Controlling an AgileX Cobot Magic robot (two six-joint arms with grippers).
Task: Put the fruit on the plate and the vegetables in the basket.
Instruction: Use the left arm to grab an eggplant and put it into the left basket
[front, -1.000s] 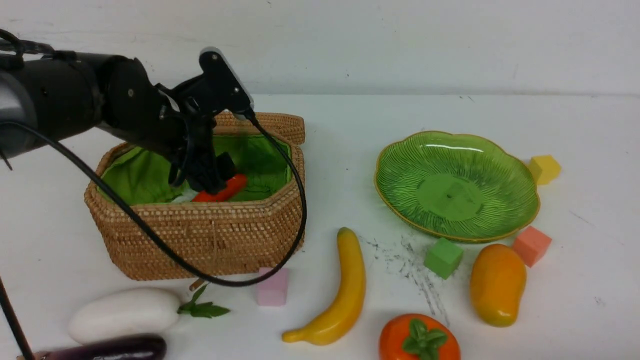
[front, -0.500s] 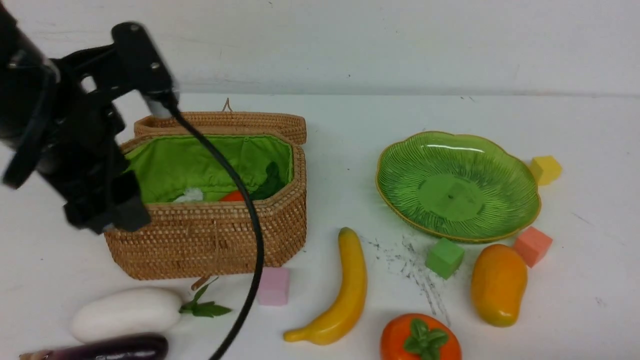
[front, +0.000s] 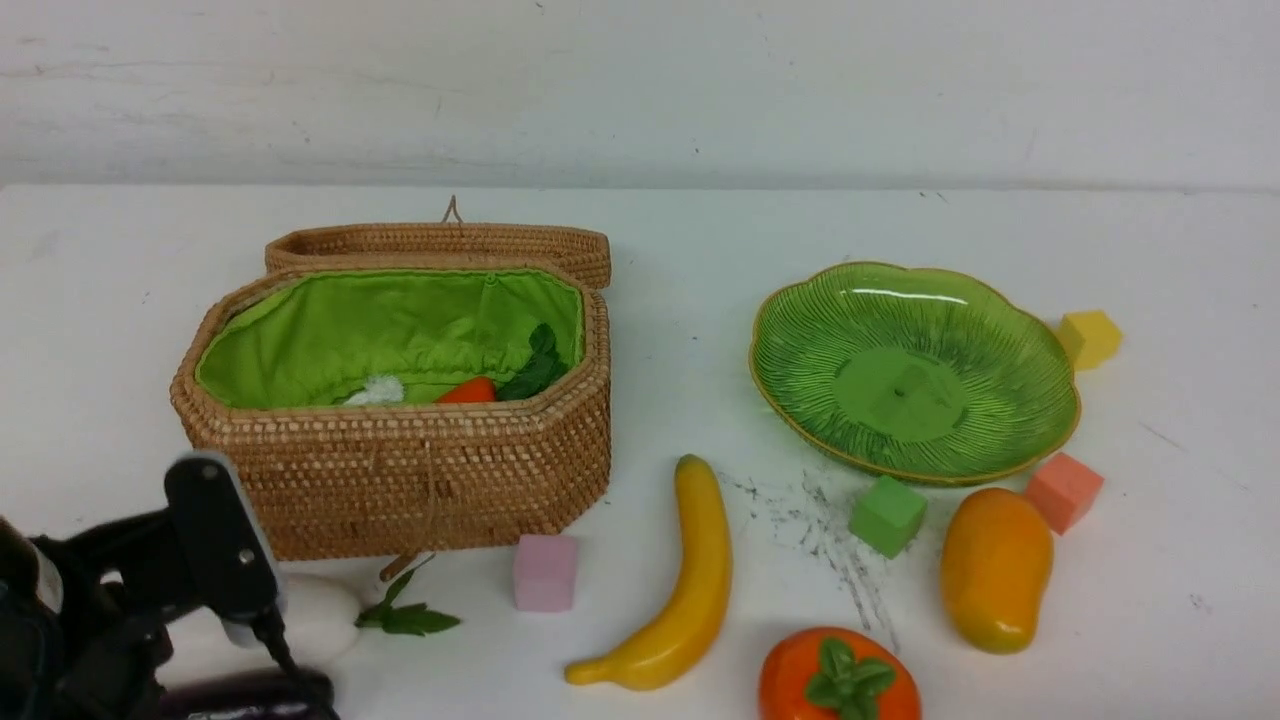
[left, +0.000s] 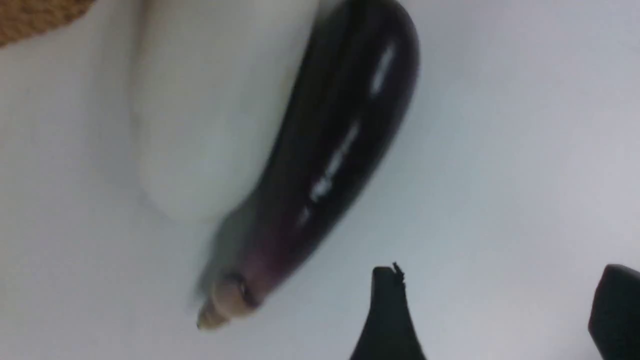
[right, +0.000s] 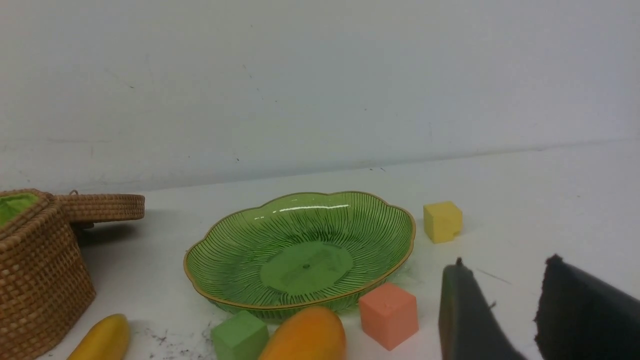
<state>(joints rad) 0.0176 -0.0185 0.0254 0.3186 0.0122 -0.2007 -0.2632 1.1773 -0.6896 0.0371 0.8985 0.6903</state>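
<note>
The woven basket (front: 400, 470) stands open, and the red pointed vegetable (front: 468, 390) lies on its green lining. In front of it lie the white radish (front: 320, 615) and the dark purple eggplant (front: 250, 690), both half hidden by my left arm (front: 130, 610). My left gripper (left: 500, 300) is open and empty, just beside the purple eggplant (left: 340, 140) and white radish (left: 215, 100). The green plate (front: 800, 320) holds nothing. Banana (front: 690, 590), mango (front: 995, 570) and orange-red fruit (front: 840, 680) lie on the table. My right gripper (right: 505, 265) is open, away from the plate (right: 220, 240).
Foam cubes lie about: pink (front: 545, 572) by the basket, green (front: 885, 515) and salmon (front: 1063, 490) at the plate's front rim, yellow (front: 1090, 338) to its right. The basket lid (front: 440, 240) hangs open behind. Dark scuff marks run between banana and plate.
My left arm has left the basket and dropped to the front left by the radish and eggplant. The red vegetable stays in the basket. The right gripper has not moved.
</note>
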